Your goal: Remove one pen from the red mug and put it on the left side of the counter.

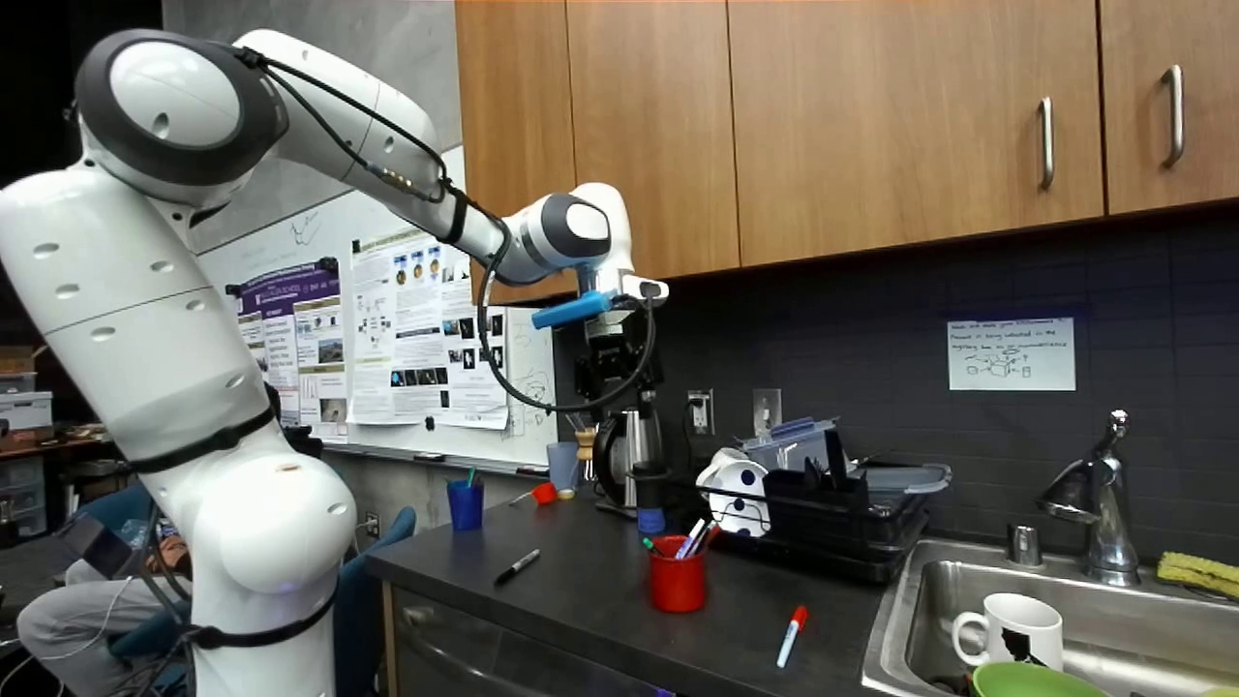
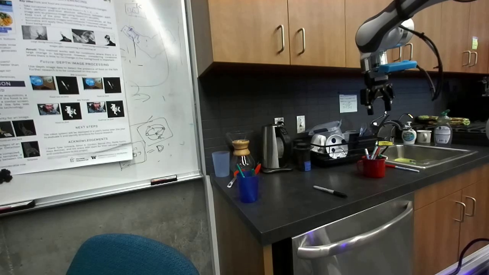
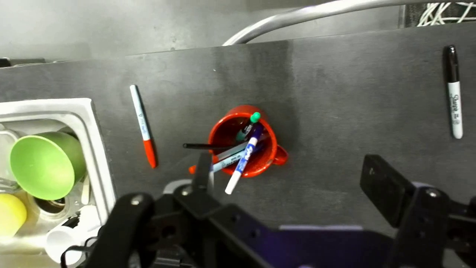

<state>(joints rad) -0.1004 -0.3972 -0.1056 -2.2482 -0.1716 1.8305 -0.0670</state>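
Observation:
The red mug stands upright on the dark grey counter, also in the exterior view and the wrist view. Several pens and markers lean in it. A slim dark pen sticks out over the rim on the sink side in the wrist view; I cannot pick it out surely in the exterior views. My gripper is open and empty, well above the counter near the mug. In the wrist view the gripper has its left finger overlapping the pens' ends; the right finger is over bare counter.
A black-capped marker and a red-capped marker lie on the counter, either side of the mug. A blue cup stands near the counter's end. A kettle, dish rack and sink lie behind and beside.

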